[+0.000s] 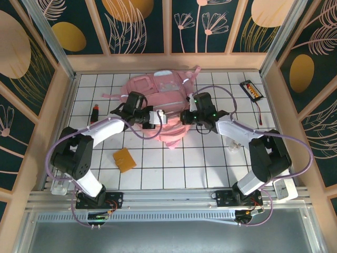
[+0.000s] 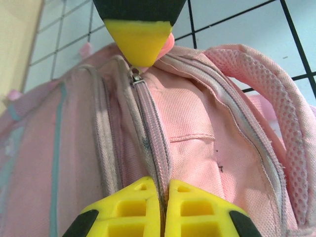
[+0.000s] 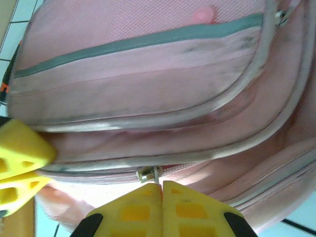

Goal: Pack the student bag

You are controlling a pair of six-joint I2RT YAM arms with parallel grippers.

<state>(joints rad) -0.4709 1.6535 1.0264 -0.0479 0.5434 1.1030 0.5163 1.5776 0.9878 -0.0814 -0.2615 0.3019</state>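
**Left gripper [image 2: 162,200] and right gripper [image 3: 162,193] both closed at the student bag [image 1: 158,87]**

The left gripper is pressed closed on the bag's zip seam [image 2: 148,128], which runs away from between its fingers. The right gripper is closed too, with a metal zip slider [image 3: 148,173] just ahead of its tips. Whether it pinches anything cannot be told. The pink bag lies on the counter [image 1: 158,168], under and beyond both grippers. They face each other tip to tip across its middle.
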